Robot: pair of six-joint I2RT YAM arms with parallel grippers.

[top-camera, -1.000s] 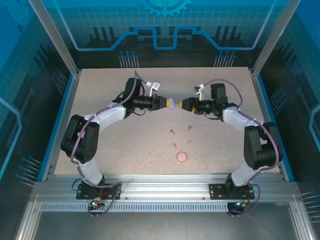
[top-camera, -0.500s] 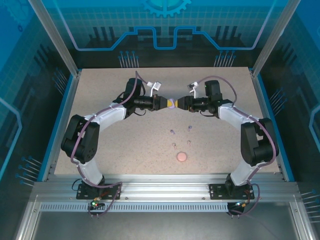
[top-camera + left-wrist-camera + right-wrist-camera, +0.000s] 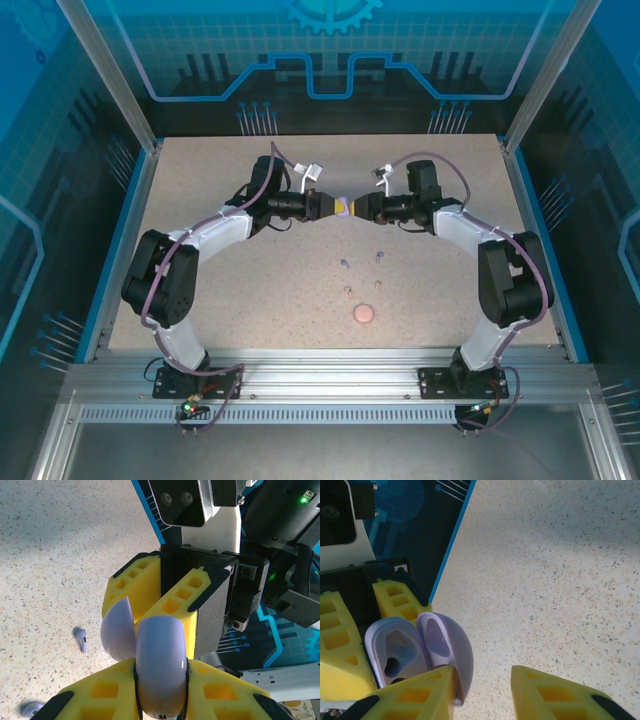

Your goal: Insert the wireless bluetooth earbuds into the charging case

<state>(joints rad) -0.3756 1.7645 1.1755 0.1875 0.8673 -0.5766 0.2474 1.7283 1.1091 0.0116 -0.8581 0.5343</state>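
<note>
Left gripper is clenched on the open purple case, held above the table's far middle. Right gripper is closing its fingers at the lid. Four earbuds lie nearer on the table, just beyond a pink disc.

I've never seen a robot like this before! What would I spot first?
The left claw grips an open, pale purple charging case over the middle of the table. The closing right claw is right at its lid. Nearer the arm bases lie tiny earbuds and a round pink disc.
</note>
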